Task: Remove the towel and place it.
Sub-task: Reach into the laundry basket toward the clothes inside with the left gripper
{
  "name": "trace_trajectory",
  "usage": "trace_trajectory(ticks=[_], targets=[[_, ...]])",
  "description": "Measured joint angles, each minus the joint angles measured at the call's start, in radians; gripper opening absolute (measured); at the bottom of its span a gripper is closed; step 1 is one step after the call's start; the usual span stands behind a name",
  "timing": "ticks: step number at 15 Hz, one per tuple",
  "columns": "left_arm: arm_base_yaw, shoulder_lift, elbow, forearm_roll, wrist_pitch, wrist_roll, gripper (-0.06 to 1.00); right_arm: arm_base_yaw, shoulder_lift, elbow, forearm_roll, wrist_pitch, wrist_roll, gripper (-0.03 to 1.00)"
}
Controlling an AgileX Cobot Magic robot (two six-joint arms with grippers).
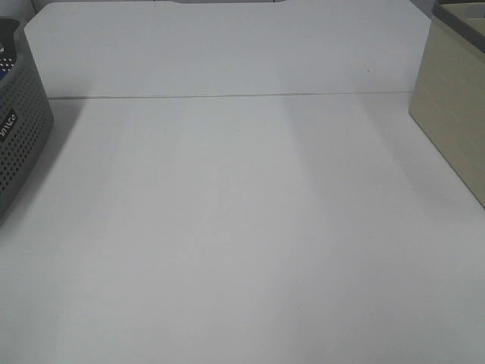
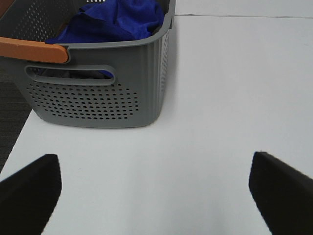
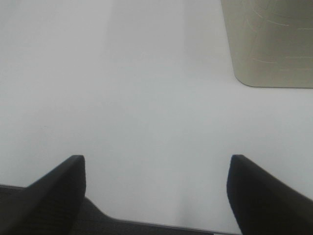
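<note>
Now towel (image 2: 115, 22) bunched in basket (image 2: 98, 103) at table (image 1: 242, 227) edge; L gripper (image 2: 155, 161), R gripper (image 3: 156, 160) spread wide.

The left gripper (image 2: 154, 164) is showing two matte black, wedge-shaped fingers (image 2: 29, 196) with blunt, slanted tips; the right gripper (image 3: 156, 161) is showing a matching pair, equally dark and plain.

Right gripper (image 3: 156, 159) spread wide (black, slightly blurred), white table (image 3: 122, 88) beneath, beige box (image 3: 269, 44) standing on it
</note>
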Motion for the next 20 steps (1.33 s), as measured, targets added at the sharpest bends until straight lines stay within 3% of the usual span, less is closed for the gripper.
trace_trajectory(ticks=[20], targets=[[0.000,0.000,0.000,0.000,0.000,0.000,0.99,0.000,0.000,0.000,0.000,0.000,0.000,0.78]])
